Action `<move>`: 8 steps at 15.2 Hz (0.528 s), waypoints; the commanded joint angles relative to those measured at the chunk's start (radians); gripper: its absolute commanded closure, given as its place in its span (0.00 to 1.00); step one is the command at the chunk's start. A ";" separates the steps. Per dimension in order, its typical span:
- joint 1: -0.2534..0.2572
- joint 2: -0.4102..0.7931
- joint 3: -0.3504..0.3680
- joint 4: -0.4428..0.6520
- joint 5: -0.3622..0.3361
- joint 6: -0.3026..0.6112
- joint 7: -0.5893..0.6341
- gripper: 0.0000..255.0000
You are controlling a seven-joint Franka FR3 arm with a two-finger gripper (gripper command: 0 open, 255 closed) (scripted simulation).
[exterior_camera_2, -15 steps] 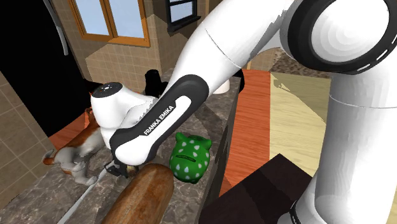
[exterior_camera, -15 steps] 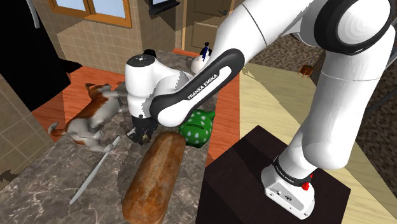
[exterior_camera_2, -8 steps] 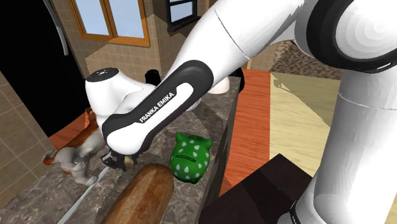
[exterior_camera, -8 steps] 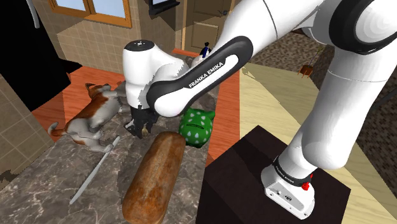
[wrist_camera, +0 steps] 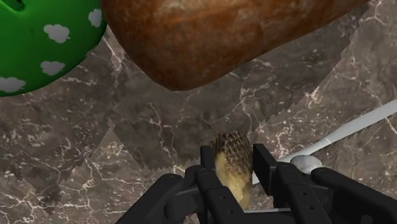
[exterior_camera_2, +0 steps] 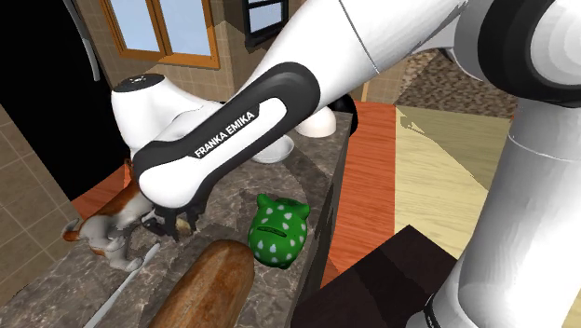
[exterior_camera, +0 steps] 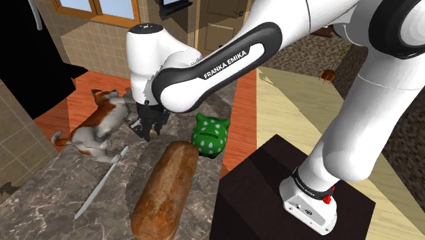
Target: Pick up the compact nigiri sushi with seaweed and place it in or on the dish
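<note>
In the wrist view a small brownish nigiri sushi (wrist_camera: 230, 167) with a dark textured top is clasped between my two black fingers. My gripper (wrist_camera: 235, 158) is shut on it and hangs above the marble counter (wrist_camera: 127, 140). From the shoulder view the gripper (exterior_camera: 148, 128) is in the air just beyond the far end of the bread loaf (exterior_camera: 167, 187). The second exterior view has the gripper (exterior_camera_2: 172, 222) under the white wrist. A white dish (exterior_camera_2: 277, 149) stands farther back on the counter, partly hidden by the arm.
A long brown bread loaf (wrist_camera: 222, 32) lies near the gripper, with a green piggy bank (exterior_camera: 211, 135) with white spots beside it. A toy dog (exterior_camera: 95, 126) and a grey knife (exterior_camera: 102, 184) lie on the shoulder view's left. The counter edge drops to the floor past the piggy bank.
The gripper has risen from the counter by the loaf's end and moved a little farther back, carrying the sushi. The wrist and forearm have lifted with it.
</note>
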 commanded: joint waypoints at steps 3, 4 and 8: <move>-0.020 -0.025 -0.005 0.010 0.024 -0.030 -0.041 1.00; -0.035 -0.028 -0.014 0.007 0.030 -0.028 -0.068 1.00; -0.092 -0.030 -0.050 0.006 0.048 -0.024 -0.171 1.00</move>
